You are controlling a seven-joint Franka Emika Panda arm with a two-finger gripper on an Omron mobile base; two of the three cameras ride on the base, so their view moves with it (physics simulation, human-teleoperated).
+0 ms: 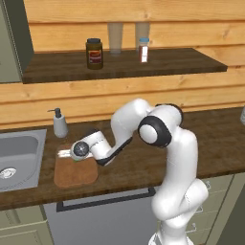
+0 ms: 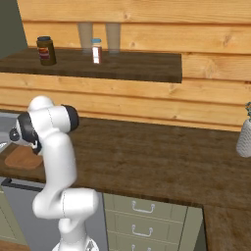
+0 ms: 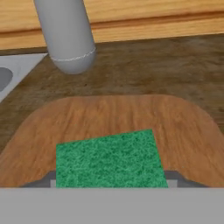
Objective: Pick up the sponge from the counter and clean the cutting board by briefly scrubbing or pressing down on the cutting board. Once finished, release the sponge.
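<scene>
One sponge (image 3: 109, 159) lies on the cutting board (image 3: 183, 127); end effector (image 3: 111, 180) grip unclear.

My two base views look forward and down, sharing the cutting board (image 1: 75, 174) (lower left in both); my hand view hangs close above it.

Grey band cuts off sponge (image 3: 109, 159) near edge.

The sponge (image 3: 109, 158) has a rough, fibrous green top. The cutting board (image 3: 131, 118) is smooth, light brown wood with fine grain. The counter (image 1: 215, 143) is dark, matt wood-grain. The sink (image 1: 19, 158) looks like dull grey metal; the soap dispenser (image 1: 60, 123) looks like smooth grey plastic.
</scene>
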